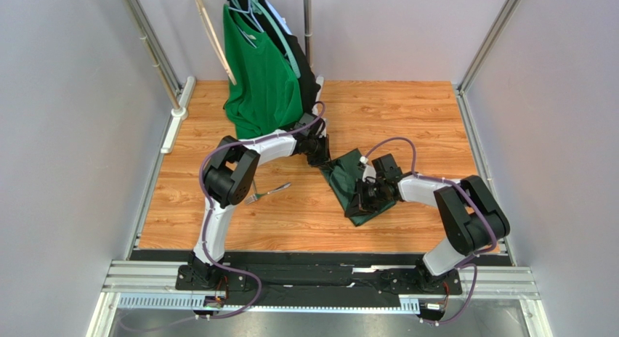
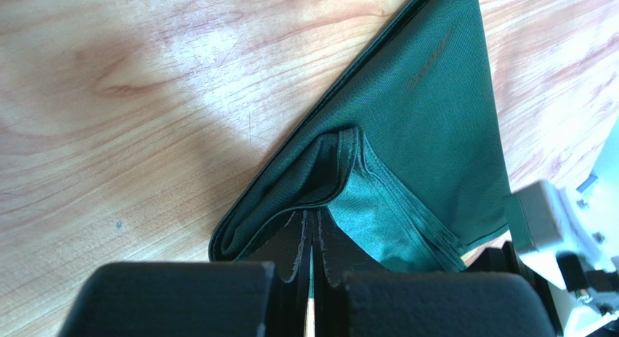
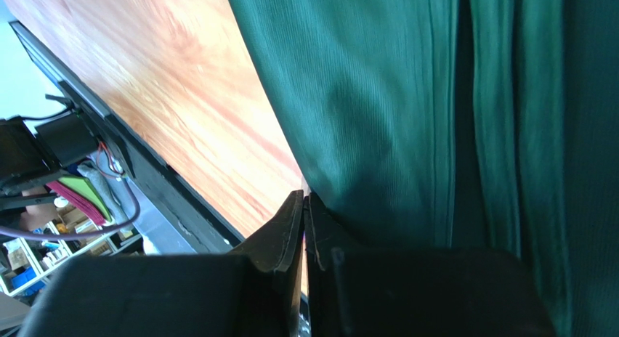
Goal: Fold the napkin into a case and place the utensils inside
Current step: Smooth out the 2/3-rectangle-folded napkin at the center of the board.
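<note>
The dark green napkin (image 1: pixel 347 181) lies on the wooden table as a narrow folded strip, running from upper left to lower right. My left gripper (image 1: pixel 322 159) is at its far end. In the left wrist view the gripper (image 2: pixel 314 215) is shut and pinches a raised hem of the napkin (image 2: pixel 429 112), whose folded layers show beside the tips. My right gripper (image 1: pixel 361 199) is at the near end. In the right wrist view it (image 3: pixel 304 197) is shut at the edge of the napkin (image 3: pixel 407 97). At least two utensils, one a silver fork (image 1: pixel 267 192), lie on the table left of the napkin.
A bright green T-shirt (image 1: pixel 261 75) and a black garment (image 1: pixel 306 65) hang on a rack at the back, just behind my left arm. The table's near edge (image 3: pixel 145 170) runs close by the right gripper. Grey walls enclose both sides.
</note>
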`<state>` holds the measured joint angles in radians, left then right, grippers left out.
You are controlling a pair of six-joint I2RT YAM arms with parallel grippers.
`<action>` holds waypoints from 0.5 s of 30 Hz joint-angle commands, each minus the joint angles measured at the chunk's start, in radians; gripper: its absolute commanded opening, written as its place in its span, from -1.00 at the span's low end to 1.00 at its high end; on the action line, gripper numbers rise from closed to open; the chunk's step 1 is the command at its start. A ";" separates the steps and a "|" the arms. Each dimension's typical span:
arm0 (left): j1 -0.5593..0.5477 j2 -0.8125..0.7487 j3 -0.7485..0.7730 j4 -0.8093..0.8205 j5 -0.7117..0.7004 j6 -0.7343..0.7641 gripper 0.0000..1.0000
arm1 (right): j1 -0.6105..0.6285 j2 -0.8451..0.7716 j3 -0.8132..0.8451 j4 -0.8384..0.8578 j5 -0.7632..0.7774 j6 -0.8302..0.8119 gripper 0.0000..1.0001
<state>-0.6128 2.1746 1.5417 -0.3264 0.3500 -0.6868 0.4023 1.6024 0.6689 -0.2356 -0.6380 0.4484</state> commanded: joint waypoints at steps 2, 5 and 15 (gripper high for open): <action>0.016 0.040 0.046 -0.062 -0.075 0.035 -1.00 | -0.017 -0.119 -0.086 -0.017 0.006 0.012 -0.86; 0.016 0.050 0.070 -0.085 -0.072 0.056 -1.00 | -0.028 -0.203 -0.088 -0.050 0.006 0.015 -0.85; 0.016 0.059 0.098 -0.100 -0.065 0.079 -1.00 | -0.108 -0.082 -0.040 -0.006 -0.051 0.009 -0.88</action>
<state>-0.6067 2.2032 1.6089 -0.3801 0.3298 -0.6453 0.3080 1.4631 0.6384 -0.2810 -0.6575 0.4553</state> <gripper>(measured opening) 0.007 0.066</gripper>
